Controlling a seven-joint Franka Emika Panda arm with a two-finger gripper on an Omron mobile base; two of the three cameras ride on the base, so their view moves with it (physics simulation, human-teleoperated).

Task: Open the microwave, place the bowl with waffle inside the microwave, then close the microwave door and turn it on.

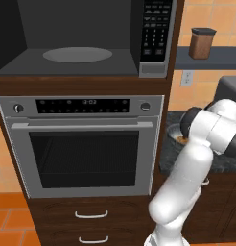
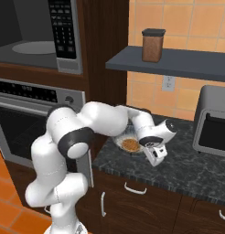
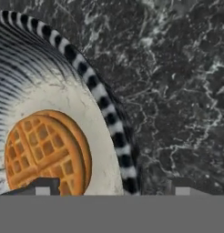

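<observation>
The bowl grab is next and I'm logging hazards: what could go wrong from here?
The gripper straddles the bowl's striped rim, one fingertip close over the waffle; closing might pinch or nudge it. A one-sided rim grip could tilt the bowl when lifted. The microwave cavity sits high above the counter, so the carry is a long lift.

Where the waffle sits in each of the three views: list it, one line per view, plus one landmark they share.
Left base view: a small orange sliver of the waffle at right of centre, beside the arm's elbow.
Right base view: centre, in the bowl on the dark counter.
Hand view: lower left, lying flat on the bowl's pale floor, just above the left finger.
Shared landmark: the speckled dark counter.
</observation>
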